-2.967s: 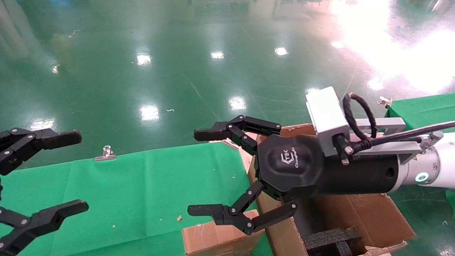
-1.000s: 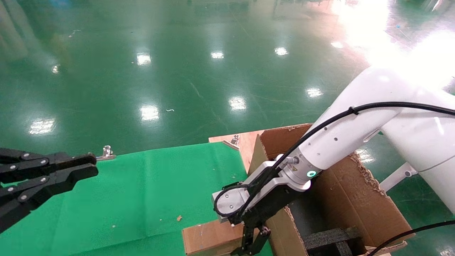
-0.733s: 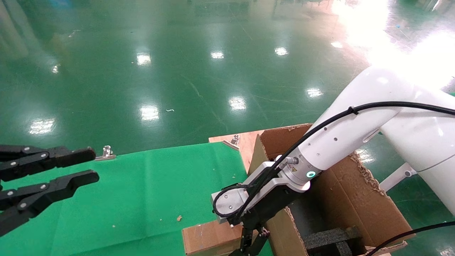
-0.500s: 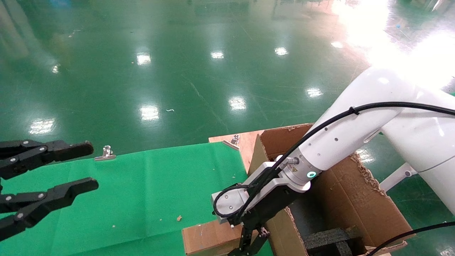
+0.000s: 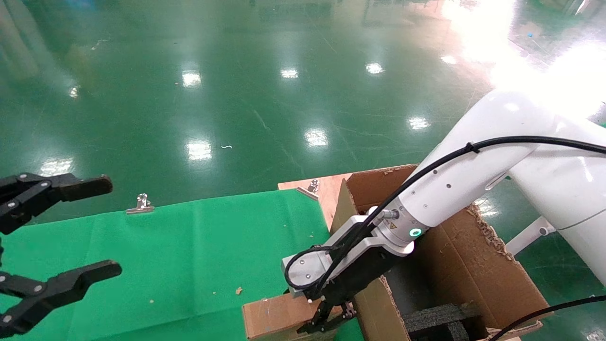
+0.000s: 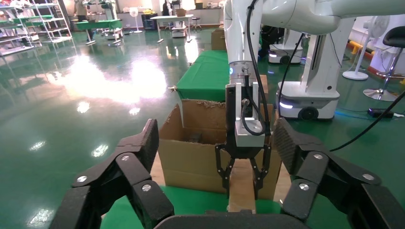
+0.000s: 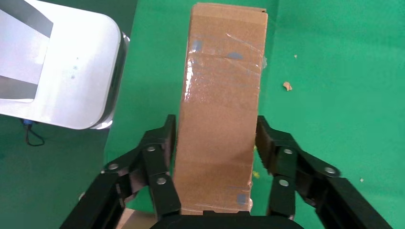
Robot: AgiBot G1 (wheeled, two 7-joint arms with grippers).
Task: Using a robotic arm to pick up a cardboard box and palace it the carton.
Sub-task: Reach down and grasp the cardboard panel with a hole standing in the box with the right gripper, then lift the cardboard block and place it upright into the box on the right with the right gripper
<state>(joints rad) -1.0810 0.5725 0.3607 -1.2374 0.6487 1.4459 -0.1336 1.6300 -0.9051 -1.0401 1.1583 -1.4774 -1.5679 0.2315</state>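
Note:
The cardboard box (image 5: pixel 274 315) is small, brown and taped, and lies on the green cloth beside the carton (image 5: pixel 473 265). It also shows in the left wrist view (image 6: pixel 241 191) and the right wrist view (image 7: pixel 224 109). The white robotic arm (image 5: pixel 454 184) reaches down to it. My right gripper (image 5: pixel 326 324) straddles the box's near end with a finger pad against each long side (image 7: pixel 216 143). The box rests on the table. My left gripper (image 5: pixel 104 227) hovers open and empty over the cloth's left part. Black foam (image 5: pixel 440 317) lies inside the carton.
The green-clothed table (image 5: pixel 189 255) has metal clips on its far edge (image 5: pixel 140 204) and a bare wooden corner (image 5: pixel 326 189). The carton's near wall stands right against the box. A white robot base (image 7: pixel 62 81) is close by. A second green table (image 6: pixel 210 71) lies behind the carton.
Three seconds ago my right gripper was wide open high over the carton's edge; it has come down onto the box and its fingers have closed in. My left gripper went from open to shut and is opening again.

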